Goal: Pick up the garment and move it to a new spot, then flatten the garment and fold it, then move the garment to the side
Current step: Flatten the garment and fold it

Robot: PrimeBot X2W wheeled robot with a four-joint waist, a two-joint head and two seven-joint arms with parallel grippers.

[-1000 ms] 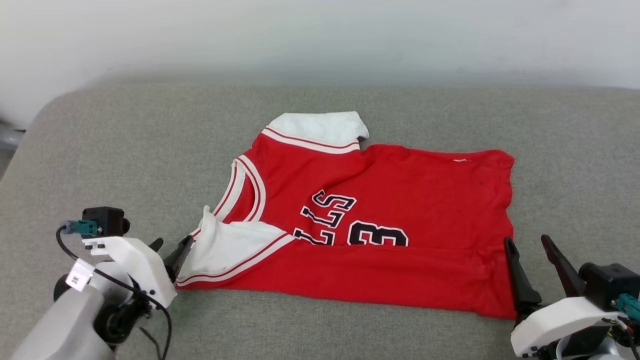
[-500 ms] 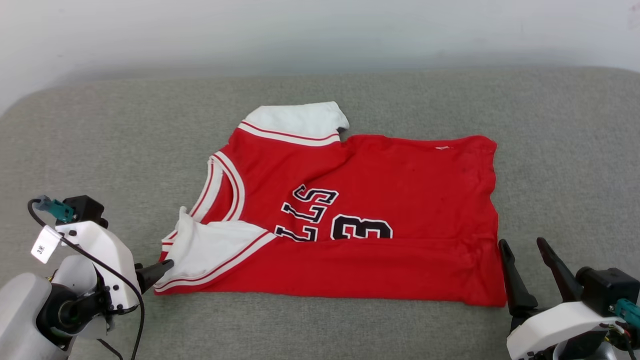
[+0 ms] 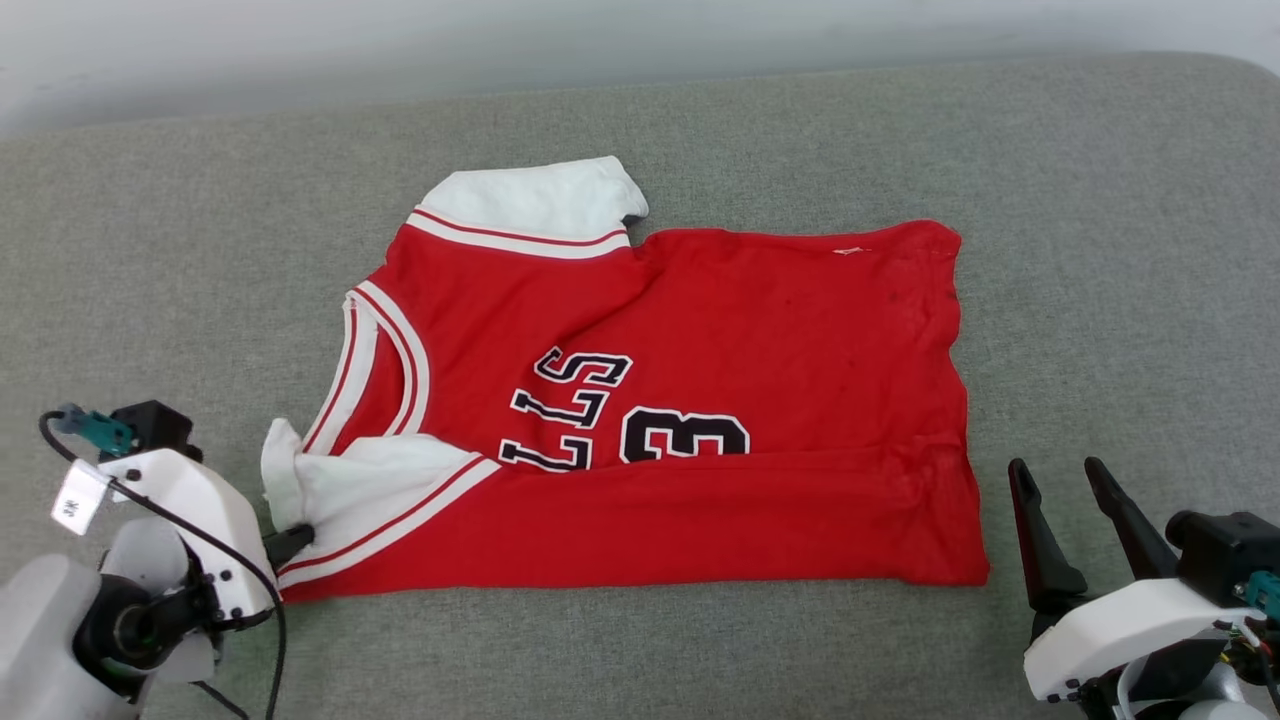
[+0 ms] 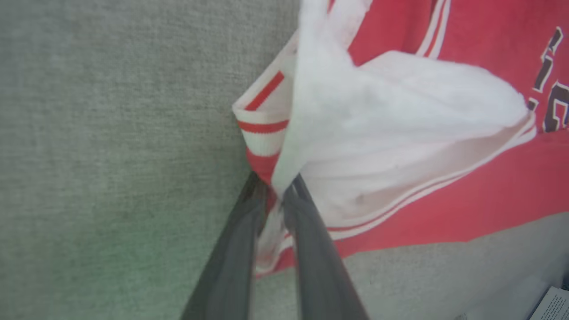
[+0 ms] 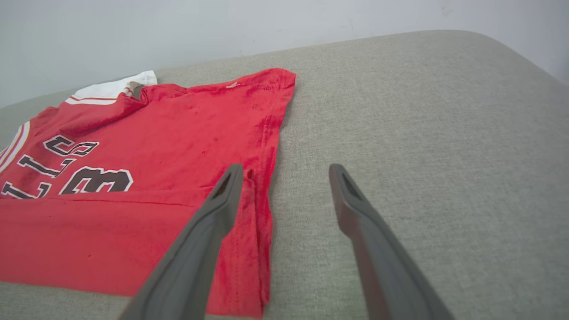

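The garment (image 3: 700, 330), a red jersey with black lettering, lies mostly flat on the grey cushion, its near long edge folded over. Its near white sleeve (image 3: 370, 480) bunches up at the left end. My left gripper (image 3: 295, 540) is shut on that sleeve's striped edge; in the left wrist view the fingers (image 4: 306, 235) pinch the cloth of the garment (image 4: 400, 111), with the left gripper (image 4: 275, 186) at the fold. My right gripper (image 3: 1054, 466) stands open just right of the hem's near corner. In the right wrist view the right gripper (image 5: 285, 168) straddles the garment's (image 5: 155, 178) hem edge.
The grey cushion (image 3: 1100, 250) stretches wide around the jersey, with bare fabric to the right and left. A pale wall (image 3: 300, 40) rises behind its far edge. The far white sleeve (image 3: 530, 200) lies flat near the back.
My left gripper went from open beside the sleeve to shut on its edge, and the sleeve bunched up. The head camera shifted, so the whole picture moved. The right gripper stayed open.
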